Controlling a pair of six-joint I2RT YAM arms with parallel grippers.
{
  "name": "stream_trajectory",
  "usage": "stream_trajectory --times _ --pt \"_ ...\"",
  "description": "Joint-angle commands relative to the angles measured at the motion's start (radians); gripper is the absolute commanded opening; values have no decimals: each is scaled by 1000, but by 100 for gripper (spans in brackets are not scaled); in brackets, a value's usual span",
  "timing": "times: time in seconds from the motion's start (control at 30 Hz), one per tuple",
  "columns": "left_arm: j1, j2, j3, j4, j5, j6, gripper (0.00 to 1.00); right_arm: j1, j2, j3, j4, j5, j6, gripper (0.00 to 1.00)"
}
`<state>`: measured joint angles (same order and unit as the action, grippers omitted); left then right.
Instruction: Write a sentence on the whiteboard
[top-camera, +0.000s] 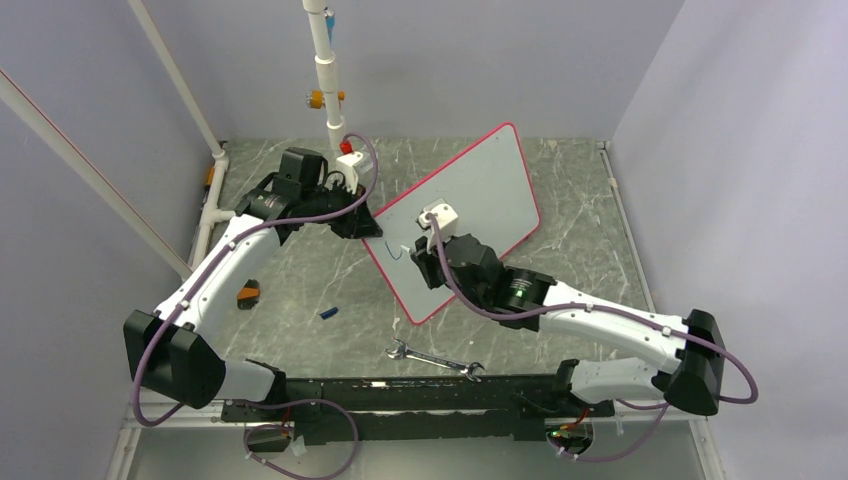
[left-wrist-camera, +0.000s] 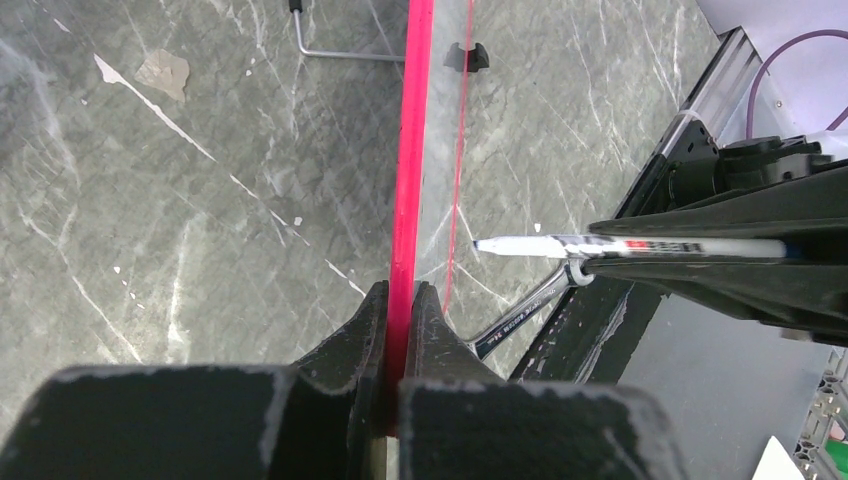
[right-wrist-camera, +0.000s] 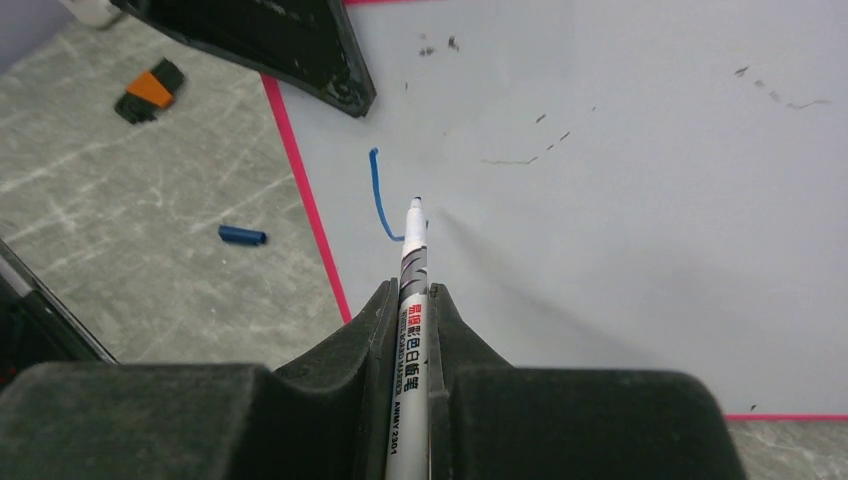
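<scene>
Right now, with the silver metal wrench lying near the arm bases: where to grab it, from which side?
Mid-shank, straight down from above, jaws across the narrow width. The silver metal wrench lies flat on the grey marbled table, ruling out a level approach; its slim straight shank runs between two wider heads, which should stop slipping.
</scene>
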<state>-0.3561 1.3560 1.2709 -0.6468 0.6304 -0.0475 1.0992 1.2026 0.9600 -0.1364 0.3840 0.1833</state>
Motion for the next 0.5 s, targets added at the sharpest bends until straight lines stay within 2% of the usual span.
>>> stream_trajectory --times 0.0,0.47 --pt "0 1 -18 -41 -308 109 0 0 -62 34 44 -7 -4 0" --pt "-6 6 -7 -60 -319 98 0 1 17 33 110 44 -35 0"
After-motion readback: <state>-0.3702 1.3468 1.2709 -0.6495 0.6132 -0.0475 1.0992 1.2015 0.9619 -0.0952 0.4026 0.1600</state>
